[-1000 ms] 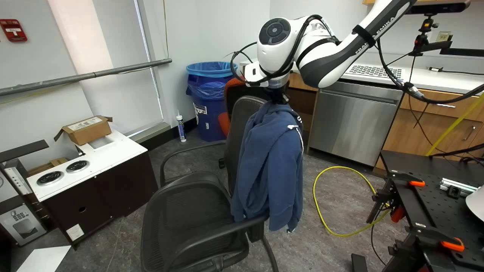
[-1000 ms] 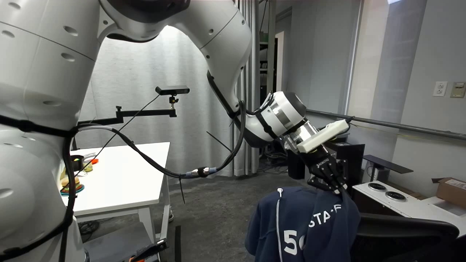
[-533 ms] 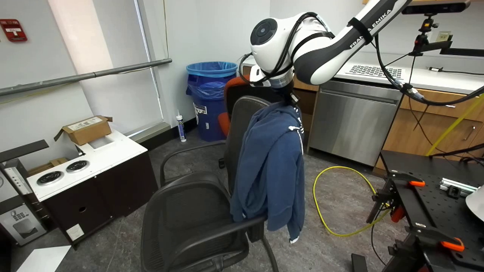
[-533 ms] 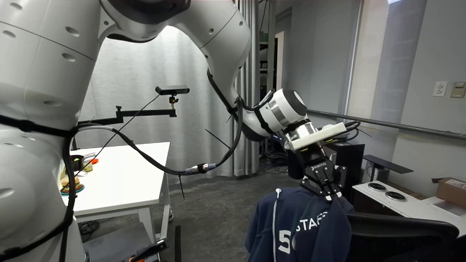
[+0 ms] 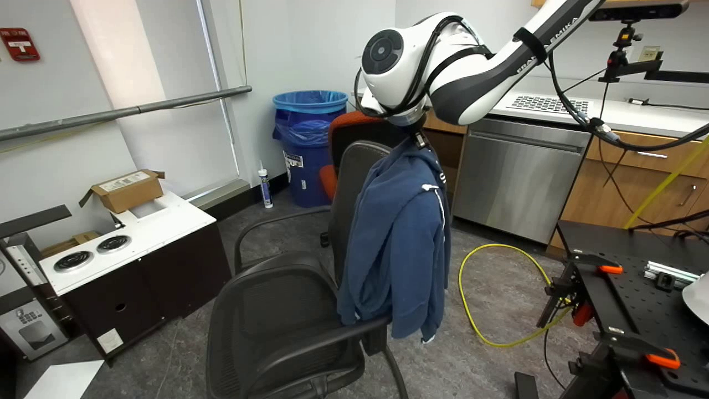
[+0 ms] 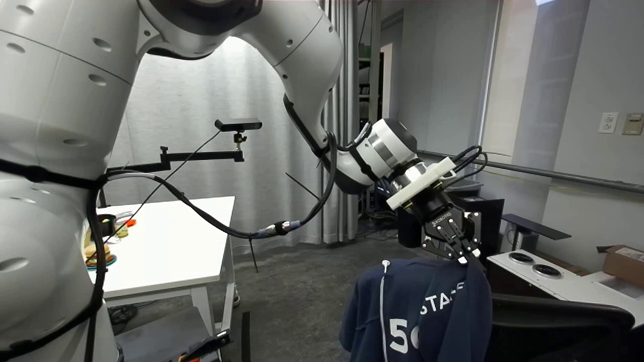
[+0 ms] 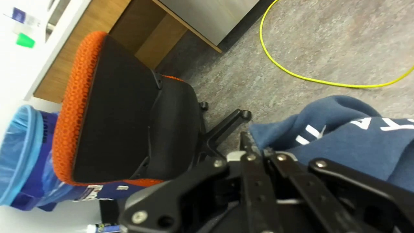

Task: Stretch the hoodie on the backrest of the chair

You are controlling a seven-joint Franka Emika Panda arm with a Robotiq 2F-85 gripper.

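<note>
decently bright and pretty even, blind glowing faintly pink, curtain kinda blown out up top, wrist view's top left washed out, green thing there blurry

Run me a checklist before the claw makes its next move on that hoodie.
1. The claw grips the hoodie: ok, shut on a raised bit of it.
2. Hoodie on the backrest: ok, draped over one end.
3. Hoodie stretched across: not ok, part of the backrest is bare in both exterior views.
4. Hoodie free of the near armrest: cannot tell, it reaches the rear end and a snag there could be hidden.
5. Claw clear of the orange-backed chair: cannot tell, depth between them is unclear.
6. Hoodie clear of the yellow cable: ok, apart in the wrist view.
</note>
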